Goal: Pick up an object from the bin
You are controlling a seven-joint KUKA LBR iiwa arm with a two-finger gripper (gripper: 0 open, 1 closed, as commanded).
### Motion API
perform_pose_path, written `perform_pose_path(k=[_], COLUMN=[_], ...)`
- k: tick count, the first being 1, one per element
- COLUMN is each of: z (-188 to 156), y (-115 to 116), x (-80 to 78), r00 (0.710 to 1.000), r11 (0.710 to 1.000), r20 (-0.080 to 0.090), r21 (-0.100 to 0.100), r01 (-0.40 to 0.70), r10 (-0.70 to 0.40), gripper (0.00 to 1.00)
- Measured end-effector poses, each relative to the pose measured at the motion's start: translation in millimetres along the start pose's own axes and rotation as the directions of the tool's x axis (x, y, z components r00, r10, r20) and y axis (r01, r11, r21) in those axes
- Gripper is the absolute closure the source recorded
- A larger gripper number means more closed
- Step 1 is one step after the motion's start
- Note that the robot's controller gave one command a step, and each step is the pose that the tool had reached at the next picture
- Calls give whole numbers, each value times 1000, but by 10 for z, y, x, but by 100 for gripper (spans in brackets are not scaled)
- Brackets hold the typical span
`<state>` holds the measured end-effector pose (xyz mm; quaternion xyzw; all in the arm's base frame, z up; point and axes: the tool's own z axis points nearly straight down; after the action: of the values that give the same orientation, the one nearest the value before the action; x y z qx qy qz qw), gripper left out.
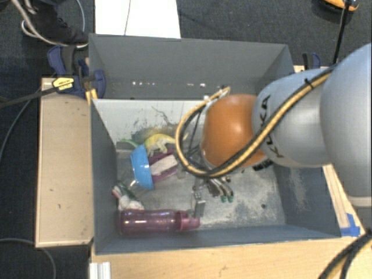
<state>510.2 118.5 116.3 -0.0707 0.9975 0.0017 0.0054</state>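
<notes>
Closest to us, along the front wall of the bin (pixel 232 237), a purple bottle (pixel 151 221) is lying on its side, with its darker cap end pointing to the right. Just above that cap end the gripper (pixel 199 206) is hanging, very near the bottle; we are not able to say whether it is touching it, and we cannot tell whether the gripper is open or closed, because the robot's own parts are hiding much of it. Just behind the bottle's left end a small green-and-white thing (pixel 124 195) is resting on the floor of the bin, too small for us to name. Further back, on the left half of the floor, a blue cup (pixel 141 167) is lying tipped on its side, and a pink-and-white packet (pixel 165 166) is pressing against its right side. Behind those two a yellow thing (pixel 157 140) is sitting near the foot of the far wall. Over the middle of the bin the orange cover (pixel 228 129) on the wrist is hovering, with looped cables (pixel 187 133) curving round it, and the grey arm (pixel 325 115) is stretching in from the right.
</notes>
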Motion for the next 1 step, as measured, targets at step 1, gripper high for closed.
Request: perform_pose_path(k=[1], z=[216], y=[269], x=[122], r00=[995], r11=[995], r20=[-5], r21=[5], r01=[96], r10=[-96], gripper=[0])
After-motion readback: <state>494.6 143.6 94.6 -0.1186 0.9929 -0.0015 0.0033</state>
